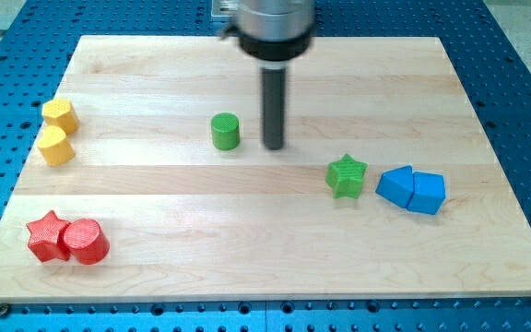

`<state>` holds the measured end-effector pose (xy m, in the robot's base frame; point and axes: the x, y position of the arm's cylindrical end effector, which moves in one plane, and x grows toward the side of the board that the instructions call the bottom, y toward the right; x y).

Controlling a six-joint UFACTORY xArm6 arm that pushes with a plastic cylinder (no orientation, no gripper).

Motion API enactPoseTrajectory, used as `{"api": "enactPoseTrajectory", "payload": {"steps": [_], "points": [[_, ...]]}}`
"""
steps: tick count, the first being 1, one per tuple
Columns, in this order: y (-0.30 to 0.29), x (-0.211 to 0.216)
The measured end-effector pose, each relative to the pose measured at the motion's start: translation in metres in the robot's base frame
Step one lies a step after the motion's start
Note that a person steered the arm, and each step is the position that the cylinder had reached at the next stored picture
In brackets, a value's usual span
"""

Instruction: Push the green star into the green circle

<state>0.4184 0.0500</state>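
Green star (347,175) sits right of board centre, toward the right edge, with the two blue blocks (411,190) just beside it on that side, touching each other. Green circle (226,131) stands left of centre, nearer the far edge, well apart from the star. My tip (274,146) is down on the wooden board (247,267), just right of the circle and up-left of the star, touching neither. No jaws on this rig, only the rod, so nothing is clenched or held. Push not yet begun, by my reading: I stand between the two greens, on the wrong side of the star. Risks: going round to the star's right side, I could clip the blue pair, the gap there being narrow. A push off the star's middle would spin it on its points and send it wide of the circle. Drifting left now would knock the circle away. Yellow pair (58,130) at the left edge and red pair (66,239) at the near-left corner lie clear of all this.
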Motion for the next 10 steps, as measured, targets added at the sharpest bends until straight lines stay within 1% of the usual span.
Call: {"api": "enactPoseTrajectory", "payload": {"steps": [1, 2, 3, 4, 5, 6, 7, 9, 10], "points": [[0.072, 0.029], [0.057, 0.084], [-0.001, 0.096], [0.042, 0.122], [0.023, 0.167], [-0.027, 0.14], [-0.059, 0.093], [-0.069, 0.16], [-0.079, 0.12]]}}
